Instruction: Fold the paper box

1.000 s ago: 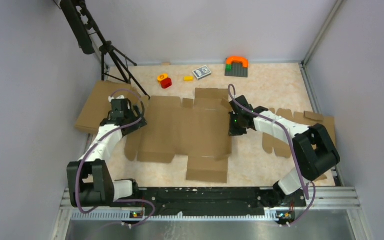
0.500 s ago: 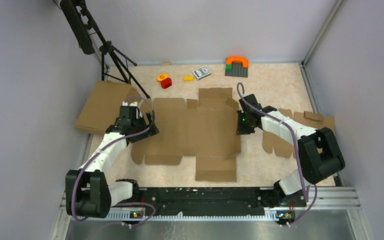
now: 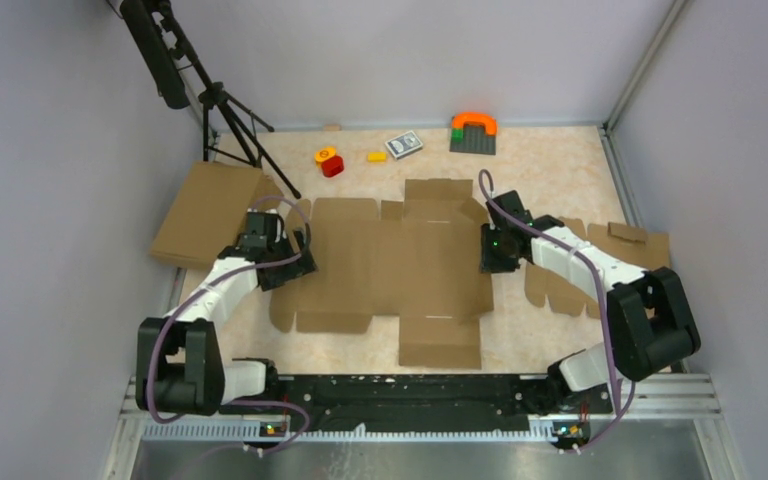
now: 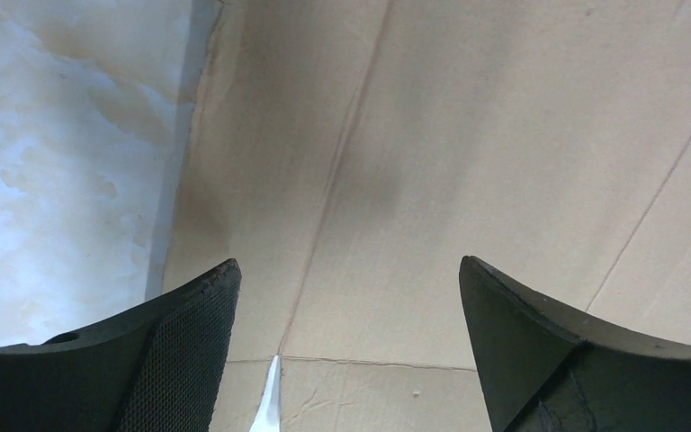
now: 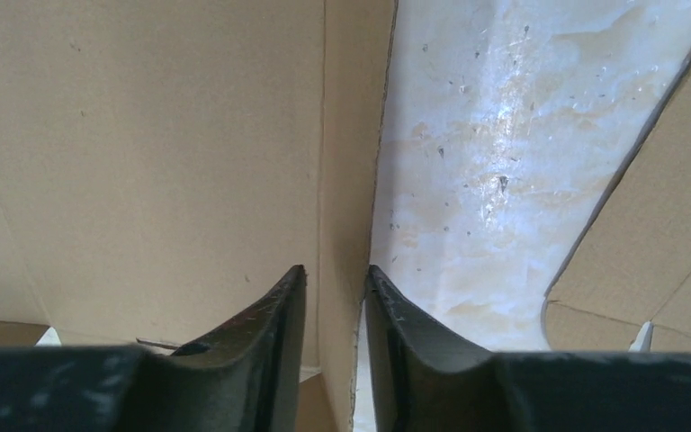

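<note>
The flat brown corrugated-cardboard die-cut sheet looks matt and dry (its score lines show as faint grooves). The beige marbled tabletop is smooth with a faint sheen. The left gripper has matt black plastic fingers, one inner face finely mesh-textured.

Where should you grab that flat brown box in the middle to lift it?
Probably its thin right edge strip, coming in low from the right. The box lies flat on the table, so its middle gives nothing to pinch. That strip is creased and ends at bare table.
</note>
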Robot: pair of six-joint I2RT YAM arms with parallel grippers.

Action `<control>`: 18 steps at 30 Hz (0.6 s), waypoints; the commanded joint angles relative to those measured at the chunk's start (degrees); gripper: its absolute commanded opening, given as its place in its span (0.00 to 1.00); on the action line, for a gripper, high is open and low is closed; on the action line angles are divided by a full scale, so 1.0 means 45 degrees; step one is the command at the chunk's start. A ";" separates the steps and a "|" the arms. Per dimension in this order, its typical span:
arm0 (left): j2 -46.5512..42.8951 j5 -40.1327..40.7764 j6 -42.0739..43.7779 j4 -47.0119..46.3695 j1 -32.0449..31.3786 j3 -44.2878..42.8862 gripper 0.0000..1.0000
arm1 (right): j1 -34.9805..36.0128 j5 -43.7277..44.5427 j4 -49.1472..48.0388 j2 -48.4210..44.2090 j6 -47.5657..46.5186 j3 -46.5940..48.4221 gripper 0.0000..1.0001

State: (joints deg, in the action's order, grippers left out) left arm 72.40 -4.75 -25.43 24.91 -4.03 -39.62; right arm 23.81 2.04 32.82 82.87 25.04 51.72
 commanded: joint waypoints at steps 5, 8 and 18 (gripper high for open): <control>-0.0842 0.1142 -0.0131 -0.0124 0.0042 -0.0023 0.92 | -0.0265 -0.0253 -0.0397 -0.0046 -0.0122 0.0249 0.46; -0.1089 0.0495 -0.0175 -0.0157 -0.0229 -0.0041 0.90 | -0.0609 -0.1271 -0.0920 -0.0106 0.0073 0.0244 0.46; -0.0942 -0.0029 -0.0200 -0.0859 -0.3438 -0.1302 0.83 | -0.0624 -0.2113 -0.1471 0.0341 0.0196 0.0634 0.35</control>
State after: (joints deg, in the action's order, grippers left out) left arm 67.90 -1.69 -27.09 25.23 -15.44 -40.42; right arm 21.19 -5.19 28.82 83.57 25.58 51.86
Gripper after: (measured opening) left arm 0.840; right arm 0.372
